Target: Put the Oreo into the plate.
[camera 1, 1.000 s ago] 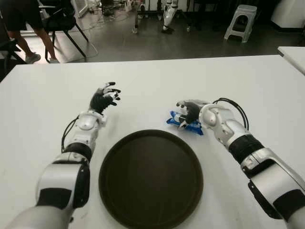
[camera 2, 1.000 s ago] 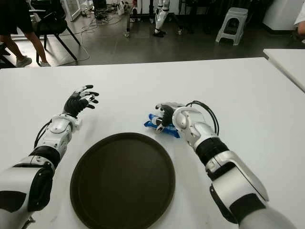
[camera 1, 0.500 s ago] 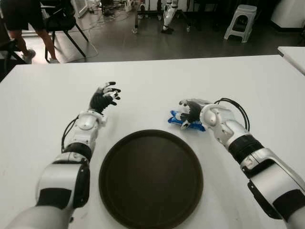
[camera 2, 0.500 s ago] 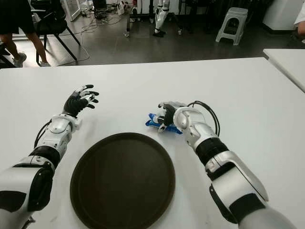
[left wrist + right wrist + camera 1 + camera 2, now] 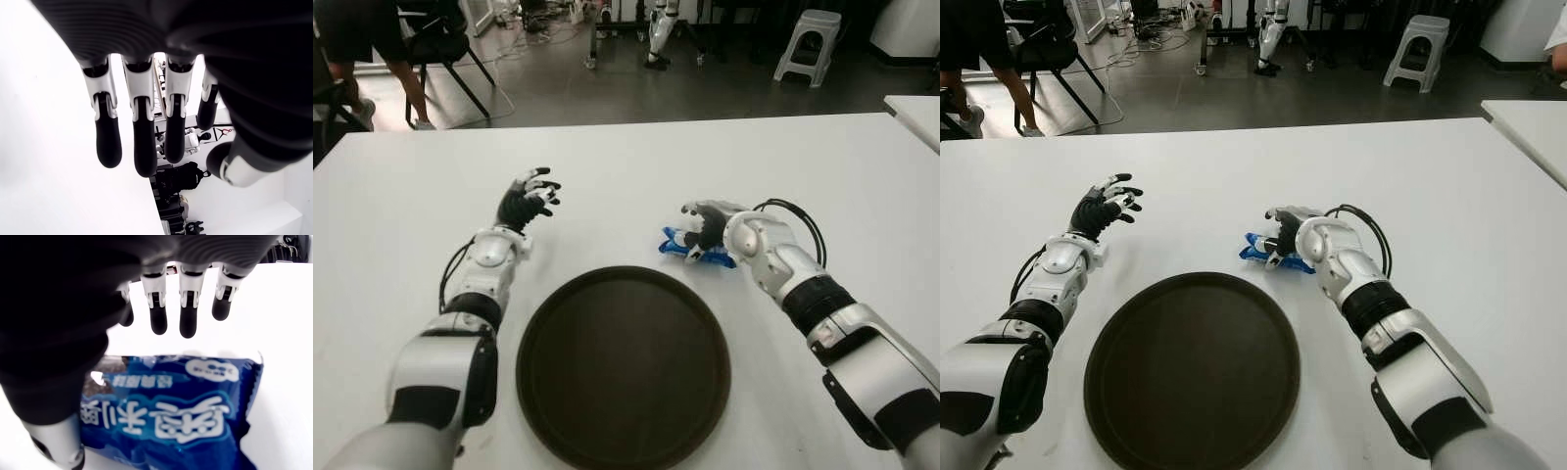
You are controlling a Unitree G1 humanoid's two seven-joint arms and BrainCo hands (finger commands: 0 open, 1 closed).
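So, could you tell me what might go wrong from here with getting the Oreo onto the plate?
The right hand is over the Oreo packet, but its fingers look extended rather than closed, so a lift now may leave the packet behind on the table. The glossy wrapper could also slide away when the fingers close. The plate lies close by, so a dragged packet may catch on its rim.

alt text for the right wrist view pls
The right hand hovers over a blue Oreo packet lying on the white table, fingers extended and not closed on it.
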